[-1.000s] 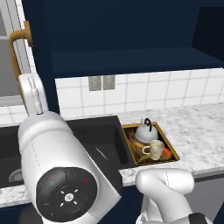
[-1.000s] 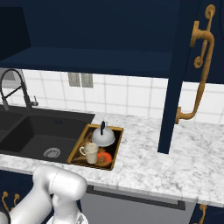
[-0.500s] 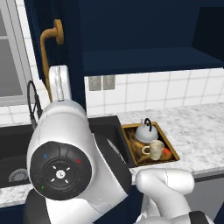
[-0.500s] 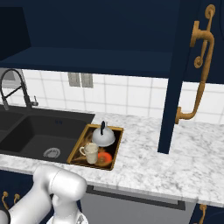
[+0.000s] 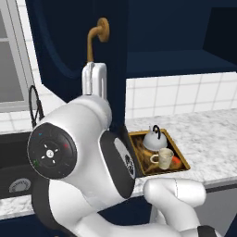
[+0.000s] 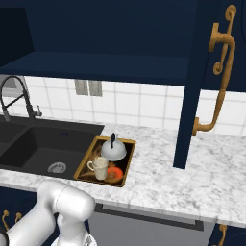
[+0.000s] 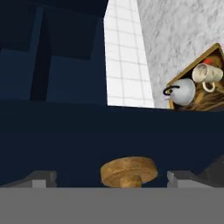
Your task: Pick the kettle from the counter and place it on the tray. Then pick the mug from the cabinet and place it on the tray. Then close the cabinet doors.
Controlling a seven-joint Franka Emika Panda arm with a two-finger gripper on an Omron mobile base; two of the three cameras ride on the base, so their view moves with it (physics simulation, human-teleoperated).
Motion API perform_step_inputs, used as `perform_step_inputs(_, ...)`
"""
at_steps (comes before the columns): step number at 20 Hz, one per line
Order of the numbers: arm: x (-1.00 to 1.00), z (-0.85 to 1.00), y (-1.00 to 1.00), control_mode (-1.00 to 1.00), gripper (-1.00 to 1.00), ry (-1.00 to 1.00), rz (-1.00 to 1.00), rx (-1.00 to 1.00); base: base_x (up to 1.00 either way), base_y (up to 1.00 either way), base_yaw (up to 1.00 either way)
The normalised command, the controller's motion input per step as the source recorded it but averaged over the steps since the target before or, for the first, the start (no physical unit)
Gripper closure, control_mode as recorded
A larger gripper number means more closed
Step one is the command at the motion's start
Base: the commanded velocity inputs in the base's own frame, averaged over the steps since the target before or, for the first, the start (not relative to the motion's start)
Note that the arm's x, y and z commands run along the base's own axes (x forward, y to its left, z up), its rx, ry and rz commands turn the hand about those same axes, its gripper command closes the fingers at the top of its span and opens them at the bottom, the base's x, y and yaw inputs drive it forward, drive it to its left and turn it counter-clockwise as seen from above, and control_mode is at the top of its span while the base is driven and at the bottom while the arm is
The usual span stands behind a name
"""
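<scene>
**Pincer wide at the left door's handle**

I am holding my pincer open, its two tips standing apart on either side of the brass handle of the left cabinet door. The kettle and the mug are both sitting on the tray, which is lying on the counter beside the black sink. The right cabinet door is hanging open.
</scene>
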Motion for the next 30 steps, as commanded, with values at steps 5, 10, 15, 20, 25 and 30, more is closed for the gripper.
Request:
perform_step_inputs(5,0.70,-0.27,-0.68,-1.00,-1.00,0.00,-0.15,0.00,0.00,0.00,0.00)
perform_step_inputs(10,0.75,-0.30,-0.63,-1.00,-1.00,0.01,-0.15,0.00,0.00,0.00,0.00)
perform_step_inputs(15,0.84,-0.25,-0.50,-1.00,-1.00,0.00,-0.11,0.00,0.00,0.00,0.00)
perform_step_inputs(20,0.93,-0.17,-0.28,-1.00,-1.00,0.00,-0.01,0.00,0.00,0.00,0.00)
perform_step_inputs(25,0.96,-0.12,-0.16,-1.00,-1.00,0.01,0.00,0.03,0.00,0.00,0.00)
perform_step_inputs(30,0.99,-0.10,-0.05,-1.00,-1.00,0.01,0.00,0.00,0.00,0.00,0.00)
